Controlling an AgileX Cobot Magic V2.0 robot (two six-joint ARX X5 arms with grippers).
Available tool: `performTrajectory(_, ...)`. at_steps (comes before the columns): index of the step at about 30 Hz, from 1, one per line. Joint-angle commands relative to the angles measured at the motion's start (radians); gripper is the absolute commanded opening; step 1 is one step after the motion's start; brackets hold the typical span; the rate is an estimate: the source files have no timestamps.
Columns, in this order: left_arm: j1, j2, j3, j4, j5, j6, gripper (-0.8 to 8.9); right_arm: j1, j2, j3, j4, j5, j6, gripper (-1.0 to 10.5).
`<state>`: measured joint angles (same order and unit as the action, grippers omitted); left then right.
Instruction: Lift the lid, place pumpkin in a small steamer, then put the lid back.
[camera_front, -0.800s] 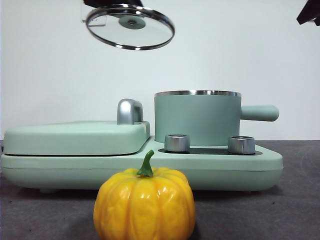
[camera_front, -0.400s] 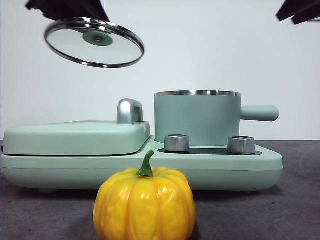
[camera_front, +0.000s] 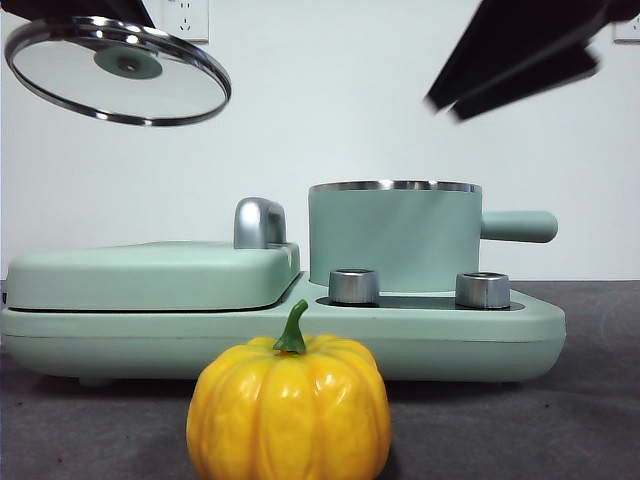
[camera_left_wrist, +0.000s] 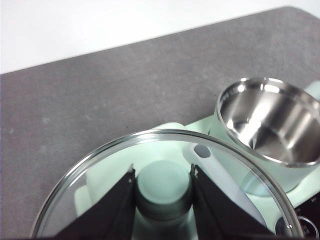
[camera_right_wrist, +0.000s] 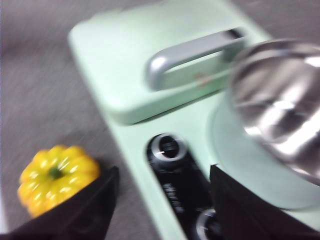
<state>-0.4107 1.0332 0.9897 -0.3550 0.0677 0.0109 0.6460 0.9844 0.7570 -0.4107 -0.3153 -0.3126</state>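
left gripper (camera_left_wrist: 162, 185) clamps lid (camera_front: 118, 72) knob — aloft | right gripper (camera_right_wrist: 162, 200) wide — pumpkin (camera_right_wrist: 56, 177) beside

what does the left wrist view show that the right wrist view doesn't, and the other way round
Only the left wrist view shows the lid, its knob clamped between the left tool jaws, held in the air.

Only the right wrist view shows the pumpkin on the table, the flat cover's chrome handle and the right tool, jaws open with nothing between them.

Both show the small steamer, open, with nothing in the part of its steel inside that shows, on the mint-green base.
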Motion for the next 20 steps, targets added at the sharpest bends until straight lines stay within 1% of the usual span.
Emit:
performTrajectory(1,0.002,-0.010,0.015,0.042,-0.001,0.000,0.10,0.066,0.060,0.017,0.005,0.006,-0.060,3.7)
performTrajectory(2,0.004,-0.010,0.015,0.048,-0.001,0.000,0.10,0.088,0.081,0.017,0.005,0.011,-0.063,3.9)
performTrajectory(4,0.007,-0.010,0.015,0.050,-0.001,0.000,0.10,0.129,0.122,0.017,0.006,0.030,-0.063,3.9)
performTrajectory(12,0.008,-0.010,0.015,0.050,-0.001,0.000,0.10,0.256,0.234,0.017,0.015,0.028,-0.066,3.9)
performTrajectory(16,0.008,-0.010,0.015,0.050,-0.001,0.004,0.10,0.298,0.271,0.017,0.020,0.028,-0.066,3.9)
performTrajectory(20,0.008,-0.010,0.015,0.049,-0.001,0.006,0.10,0.314,0.307,0.017,0.029,0.028,-0.066,3.9)
